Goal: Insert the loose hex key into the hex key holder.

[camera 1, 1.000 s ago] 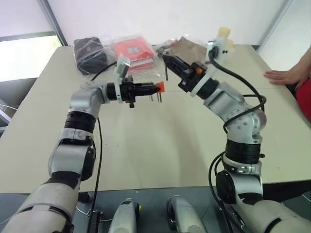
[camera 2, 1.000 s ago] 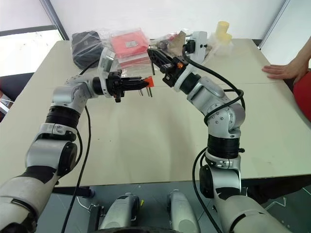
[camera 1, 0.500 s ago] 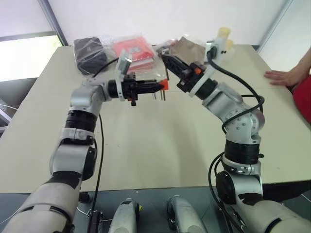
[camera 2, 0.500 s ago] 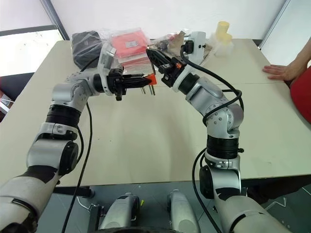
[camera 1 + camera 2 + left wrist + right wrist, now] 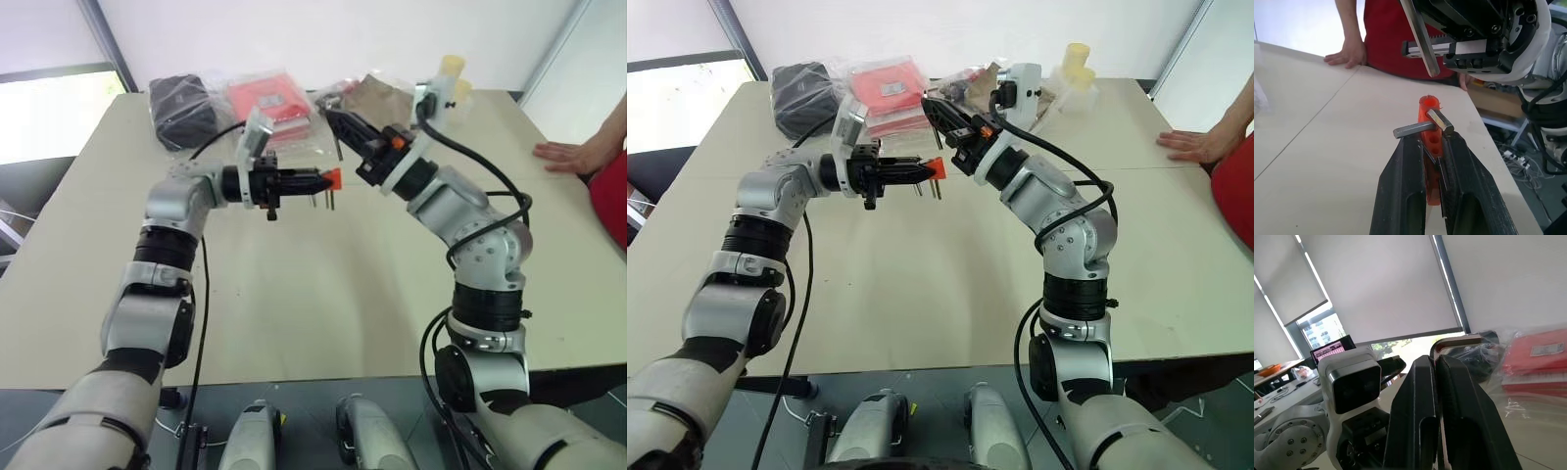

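Near the upper middle of the frame, the left gripper (image 5: 315, 179) is clamping the hex key holder (image 5: 332, 178) while the right gripper (image 5: 336, 121) — closed on the loose hex key (image 5: 337, 145) — is hanging just above it, so gripping is done and insertion is remaining.

You see the left gripper (image 5: 1434, 161) clamped on the hex key holder (image 5: 1430, 142), grey keys jutting from its top. Just above the holder hangs the loose hex key (image 5: 1419, 36), pinched in the right gripper (image 5: 1426, 14). Beyond the holder, a person's hand (image 5: 1349, 53) rests on the table (image 5: 1327, 127).
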### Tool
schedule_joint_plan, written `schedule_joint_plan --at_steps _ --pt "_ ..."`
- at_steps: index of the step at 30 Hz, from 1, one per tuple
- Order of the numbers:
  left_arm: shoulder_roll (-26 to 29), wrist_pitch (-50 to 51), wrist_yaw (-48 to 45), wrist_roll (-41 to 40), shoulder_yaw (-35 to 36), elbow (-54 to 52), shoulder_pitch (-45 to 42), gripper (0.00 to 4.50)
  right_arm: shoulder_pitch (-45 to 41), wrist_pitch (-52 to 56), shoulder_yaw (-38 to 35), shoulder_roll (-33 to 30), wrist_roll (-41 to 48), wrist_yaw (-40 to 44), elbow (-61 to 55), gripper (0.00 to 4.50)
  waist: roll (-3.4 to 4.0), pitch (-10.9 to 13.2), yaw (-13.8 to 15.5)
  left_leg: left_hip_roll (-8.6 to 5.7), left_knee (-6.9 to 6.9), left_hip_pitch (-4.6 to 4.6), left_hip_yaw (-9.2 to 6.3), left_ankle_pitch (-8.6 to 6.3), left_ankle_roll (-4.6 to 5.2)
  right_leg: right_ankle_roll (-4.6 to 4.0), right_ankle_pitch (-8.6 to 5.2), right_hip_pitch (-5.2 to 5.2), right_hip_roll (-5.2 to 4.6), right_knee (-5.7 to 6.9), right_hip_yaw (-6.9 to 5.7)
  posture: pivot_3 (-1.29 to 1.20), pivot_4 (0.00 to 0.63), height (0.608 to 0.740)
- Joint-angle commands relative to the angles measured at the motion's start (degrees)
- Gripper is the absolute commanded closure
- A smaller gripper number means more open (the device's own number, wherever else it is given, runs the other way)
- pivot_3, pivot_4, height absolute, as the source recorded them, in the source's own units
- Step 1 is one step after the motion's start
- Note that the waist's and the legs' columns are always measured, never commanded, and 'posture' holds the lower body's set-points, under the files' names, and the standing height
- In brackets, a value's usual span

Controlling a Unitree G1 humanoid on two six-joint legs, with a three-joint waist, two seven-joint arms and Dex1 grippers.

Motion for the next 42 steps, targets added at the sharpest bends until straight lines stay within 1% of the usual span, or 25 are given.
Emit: schedule_joint_plan --at_steps 1,14,26,42 --pt "-0.2 -1.2 0.2 -0.6 0.9 -0.6 -1.0 4.5 -0.7 -1.6 0.0 0.1 1.1 0.2 -2.2 4.42 0.0 0.0 0.0 0.0 0.0 0.0 0.0 0.0 0.0 0.0 0.0 0.0 0.0 0.0 0.0 0.0 0.15 0.74" --pt "-0.6 1.4 1.1 -3.2 2.9 -1.3 -2.4 4.5 0.9 -2.2 0.7 0.6 1.0 0.0 -2.2 4.42 0.01 0.0 0.0 0.0 0.0 -0.01 0.0 0.0 0.0 0.0 0.0 -0.01 0.0 0.0 0.0 0.0 0.15 0.74" --pt "0.0 2.9 0.4 -3.4 2.3 -3.9 -0.8 4.5 0.7 -3.6 0.8 0.3 0.7 0.2 -0.9 4.42 0.01 0.0 0.0 0.0 0.0 -0.01 0.0 0.0 0.0 0.0 0.0 -0.01 0.01 0.0 0.0 0.0 0.15 0.74" --pt "0.3 5.3 1.2 -4.8 3.6 -5.1 -0.6 4.5 1.6 -5.0 1.0 -0.4 -0.6 1.3 0.7 4.42 0.01 0.0 0.0 0.0 -0.01 -0.01 0.0 0.0 0.0 0.0 0.0 -0.01 0.01 -0.01 0.0 0.0 0.15 0.74"
